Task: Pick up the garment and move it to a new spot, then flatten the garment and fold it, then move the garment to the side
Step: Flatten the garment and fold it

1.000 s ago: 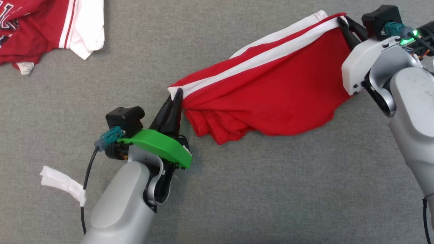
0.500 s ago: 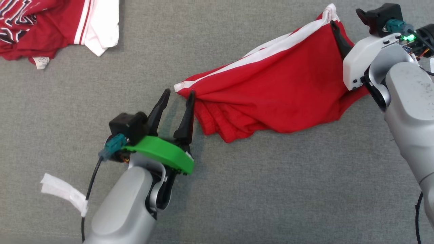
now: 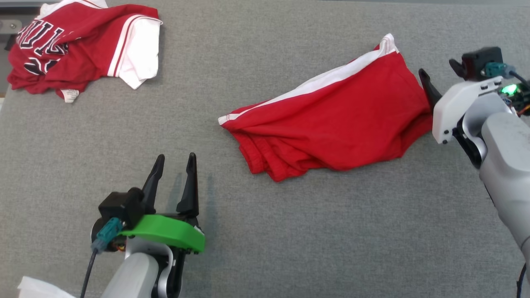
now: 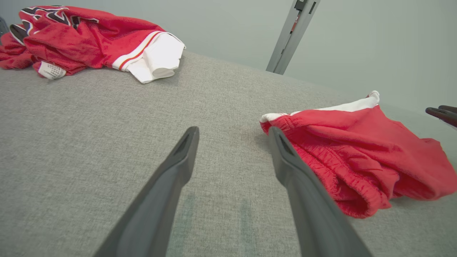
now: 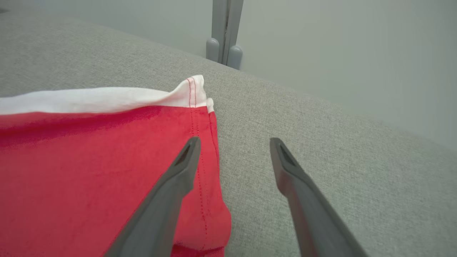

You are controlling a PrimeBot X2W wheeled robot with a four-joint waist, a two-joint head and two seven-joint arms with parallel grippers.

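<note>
Since both grippers are off the cloth, I'd say the "move it to a new spot" step is done and flattening comes next. The garment (image 3: pixel 331 128) (red shorts with a white side stripe) lies on the grey table (image 3: pixel 290 248), right of centre in the head view. The left gripper (image 3: pixel 176 156) has its fingers spread wide and holds nothing; it sits well apart from the shorts, nearer the robot and off to its left. The right gripper (image 5: pixel 234 141) is spread too and also empty; in its wrist view one finger sits over the stitched hem at the shorts' right end, though I can't tell if it touches.

The long axis runs diagonally, from the gathered waistband end at near-left up to the white-trimmed corner at far-right, with the stripe along the far edge. The waistband end is bunched into several stacked folds and the near edge sags unevenly. So my guess is the next move needs fresh grips on two corners and an outward pull, or a smoothing sweep. The other red jersey (image 3: pixel 74 49) lies far-left, out of the way.
</note>
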